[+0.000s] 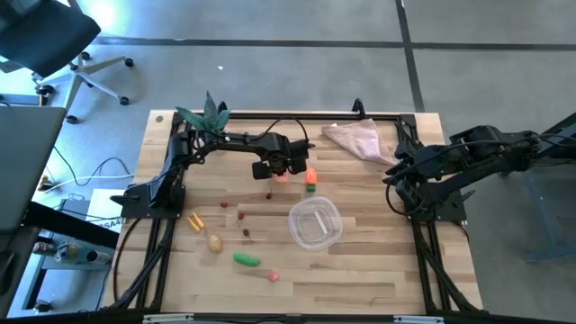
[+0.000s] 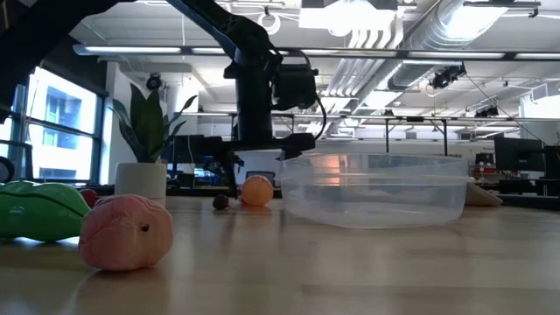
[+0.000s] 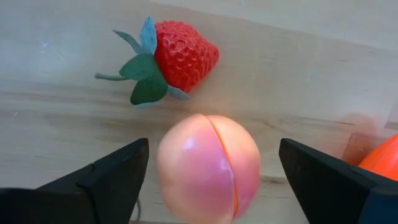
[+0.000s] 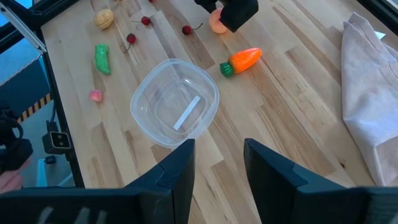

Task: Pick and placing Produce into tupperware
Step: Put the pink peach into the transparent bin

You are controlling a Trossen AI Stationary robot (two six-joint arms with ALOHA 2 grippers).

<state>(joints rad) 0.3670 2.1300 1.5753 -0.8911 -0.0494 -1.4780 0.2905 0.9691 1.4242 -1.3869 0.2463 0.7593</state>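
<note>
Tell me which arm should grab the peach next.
Left. The left gripper hangs open directly over the peach, one finger on each side. The right gripper sits back at the table's right side, facing the empty tupperware.

carrot (image 1: pixel 310 179) behind tupperware (image 1: pixel 315 222), cloth (image 1: pixel 355 139) beyond

The table (image 1: pixel 360 288) is pale butcher-block wood with a black frame along its edges, standing on a grey concrete floor (image 1: pixel 270 81) crossed by dark seams. An office chair (image 1: pixel 54 45) on a white star base sits beyond the table's far left corner. Across the room, an open ceiling carries exposed ducts (image 2: pixel 420 35) and pipes with bright strip lights (image 2: pixel 337 13); tall windows (image 2: pixel 52 131) glow at the left.
</note>
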